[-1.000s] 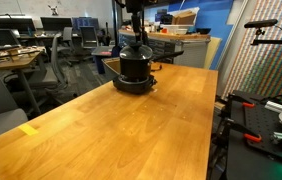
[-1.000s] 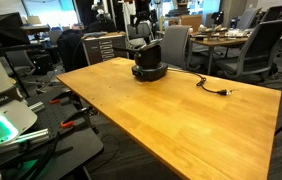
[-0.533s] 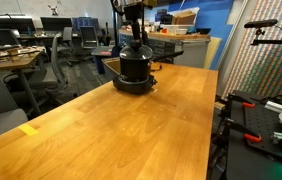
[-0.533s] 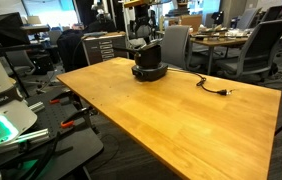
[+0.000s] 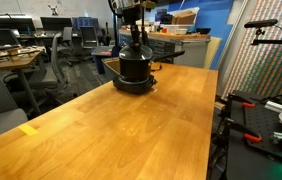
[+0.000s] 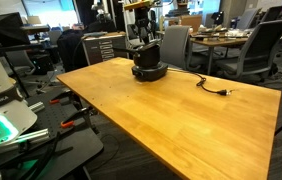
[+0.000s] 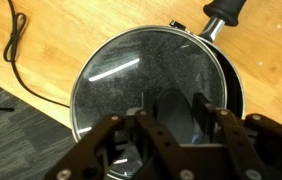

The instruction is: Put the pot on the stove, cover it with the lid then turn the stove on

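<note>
The black pot (image 5: 133, 68) stands on the low black stove (image 5: 133, 88) at the far end of the wooden table, seen in both exterior views, where the pot (image 6: 147, 56) rests on the stove (image 6: 149, 74). In the wrist view the dark glass lid (image 7: 116, 80) sits askew on the pot, whose long handle (image 7: 224, 12) points to the upper right. My gripper (image 7: 171, 120) hangs straight above the lid, jaws partly closed on either side of the centre knob (image 7: 169, 108). Whether the fingers touch the knob does not show. From the side the gripper (image 5: 134, 40) stands just over the pot.
The stove's black cable (image 6: 213, 88) trails across the table (image 5: 131, 135) towards its edge; in the wrist view the cable (image 7: 16, 45) runs near the table edge. Office chairs and desks stand beyond the far end. Equipment racks (image 6: 6, 110) flank the table.
The jaws have narrowed around the lid's knob. Pot, lid and stove have not moved.
</note>
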Robot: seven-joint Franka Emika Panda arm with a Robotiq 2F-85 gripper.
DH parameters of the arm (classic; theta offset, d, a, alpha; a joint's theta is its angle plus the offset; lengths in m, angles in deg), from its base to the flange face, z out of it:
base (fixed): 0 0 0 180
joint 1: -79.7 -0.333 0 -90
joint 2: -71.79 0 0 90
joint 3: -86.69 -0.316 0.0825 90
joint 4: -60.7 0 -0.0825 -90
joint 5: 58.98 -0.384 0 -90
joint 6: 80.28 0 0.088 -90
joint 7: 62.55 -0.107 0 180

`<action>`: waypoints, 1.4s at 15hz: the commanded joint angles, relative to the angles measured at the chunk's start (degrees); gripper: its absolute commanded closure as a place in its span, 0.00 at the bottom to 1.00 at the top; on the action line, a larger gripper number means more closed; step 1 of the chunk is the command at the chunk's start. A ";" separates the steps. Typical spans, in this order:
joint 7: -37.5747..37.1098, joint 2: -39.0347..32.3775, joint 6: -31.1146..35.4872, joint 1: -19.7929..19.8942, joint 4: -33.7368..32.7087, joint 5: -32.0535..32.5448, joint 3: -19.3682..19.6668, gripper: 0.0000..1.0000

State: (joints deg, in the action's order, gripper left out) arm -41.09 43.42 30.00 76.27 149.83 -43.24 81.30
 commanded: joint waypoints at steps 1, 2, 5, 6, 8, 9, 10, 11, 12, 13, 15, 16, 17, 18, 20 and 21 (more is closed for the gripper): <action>1.37 -0.41 -1.44 0.02 -1.68 -0.90 0.09 0.85; 1.63 -0.34 -1.63 0.18 -1.85 -1.18 0.03 0.85; 1.48 -0.19 -1.74 0.47 -2.41 -1.37 0.26 0.85; 1.40 -0.14 -1.70 0.52 -2.54 -1.29 0.33 0.85; 1.42 -0.09 -1.73 0.68 -2.92 -1.25 0.39 0.85; 1.45 -0.05 -1.80 0.77 -3.24 -1.30 0.40 0.85; 1.68 -0.06 -1.98 0.95 -3.62 -1.58 0.32 0.85; 2.41 -0.08 -2.52 1.33 -4.22 -2.46 0.01 0.85; 3.35 -0.18 -3.25 1.76 -4.85 -3.65 -0.32 0.85; 4.98 -0.37 -4.44 2.37 -5.78 -5.57 -0.81 0.85; 8.17 -1.04 -7.21 3.36 -7.75 -9.37 -1.50 0.85; 9.28 -1.49 -8.81 3.62 -8.74 -10.76 -1.60 0.85; 10.00 -2.03 -10.38 3.75 -9.70 -11.71 -1.55 0.85; 10.39 -2.54 -11.76 3.81 -10.57 -12.33 -1.45 0.85; 10.86 -4.00 -14.14 3.86 -12.25 -12.89 -1.22 0.85; 11.02 -4.75 -15.14 3.94 -13.05 -13.12 -1.21 0.85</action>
State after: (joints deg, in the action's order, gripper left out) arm -31.99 41.46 19.35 79.32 141.95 -54.53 80.75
